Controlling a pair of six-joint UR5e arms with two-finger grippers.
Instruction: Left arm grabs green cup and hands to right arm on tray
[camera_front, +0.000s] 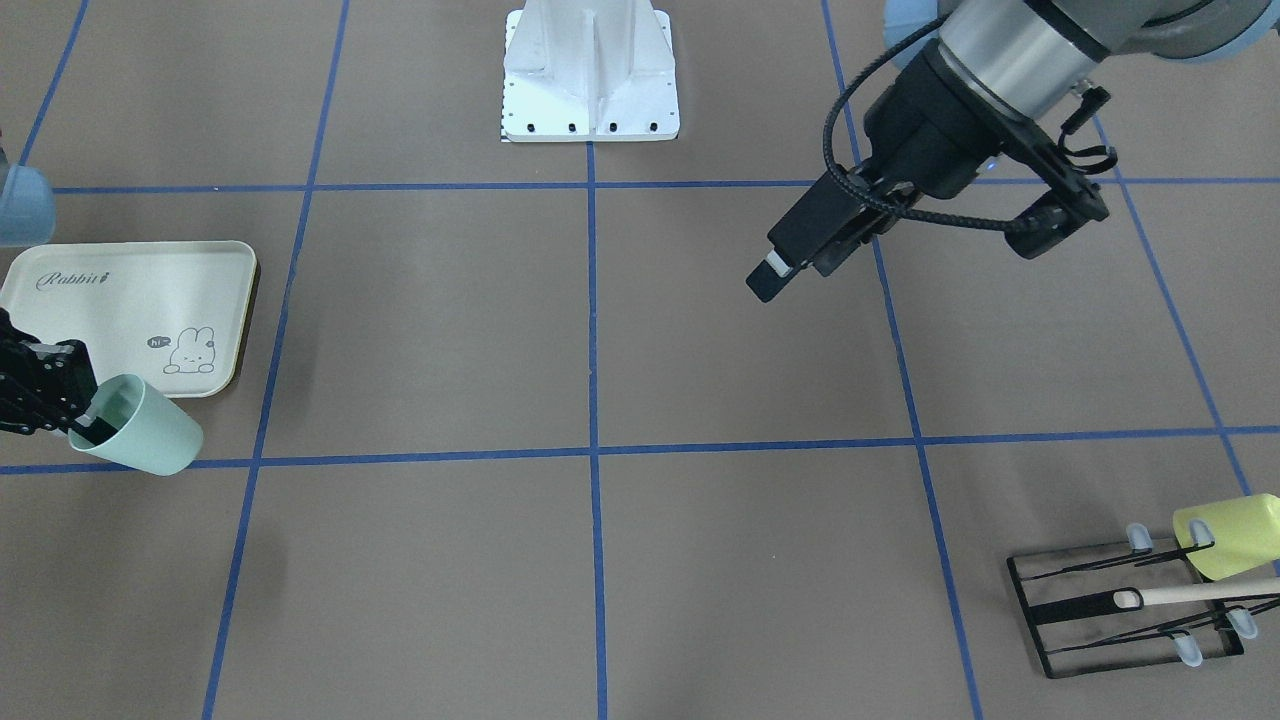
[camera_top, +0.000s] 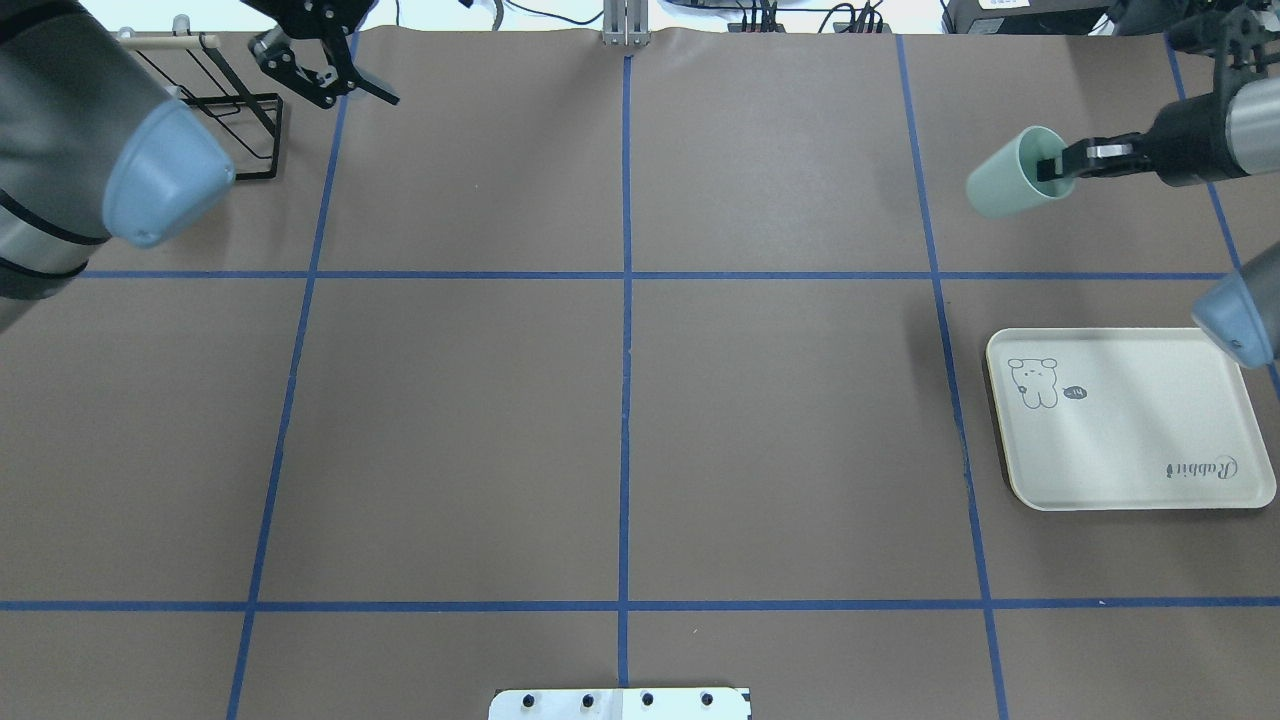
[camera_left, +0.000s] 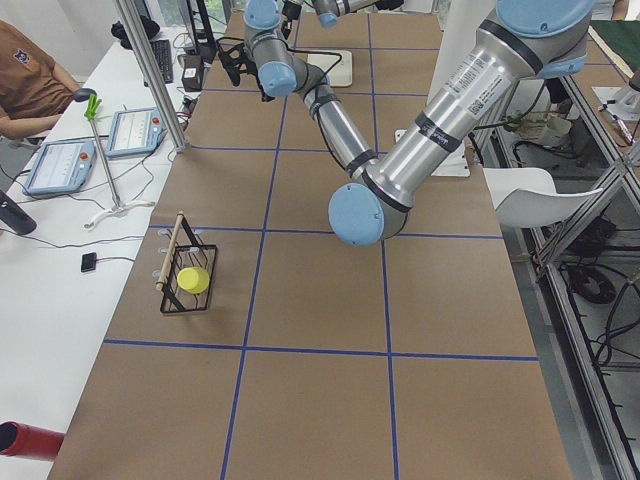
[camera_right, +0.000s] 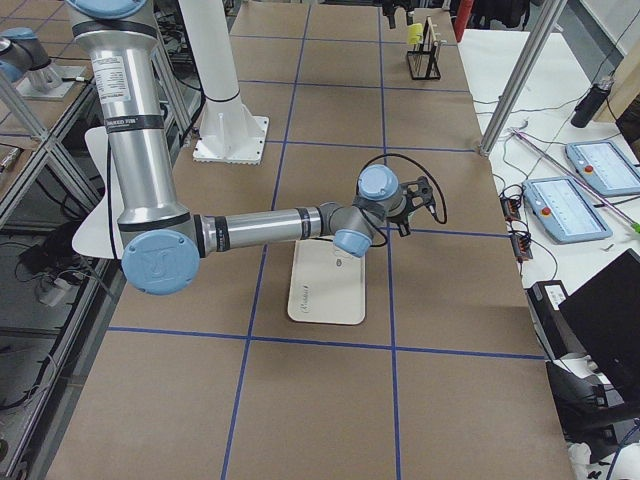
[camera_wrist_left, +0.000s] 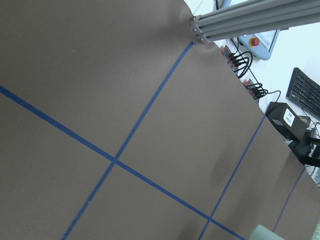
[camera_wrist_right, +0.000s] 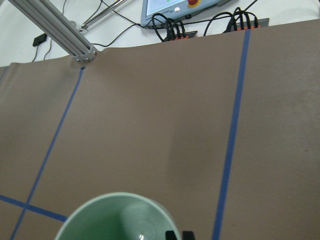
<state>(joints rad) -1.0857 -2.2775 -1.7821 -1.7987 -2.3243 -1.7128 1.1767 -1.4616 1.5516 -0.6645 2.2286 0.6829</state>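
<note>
The pale mint green cup hangs tilted on its side in my right gripper, which is shut on its rim. In the overhead view the green cup and the right gripper are above the table, just beyond the far edge of the cream Rabbit tray. The right wrist view looks into the cup's mouth. The tray has nothing on it. My left gripper is open and empty, raised over the far left part of the table, and it also shows in the overhead view.
A black wire rack with a wooden stick stands at the table's far left corner and holds a yellow-green cup. The robot's white base plate sits at the near middle edge. Blue tape lines grid the brown table.
</note>
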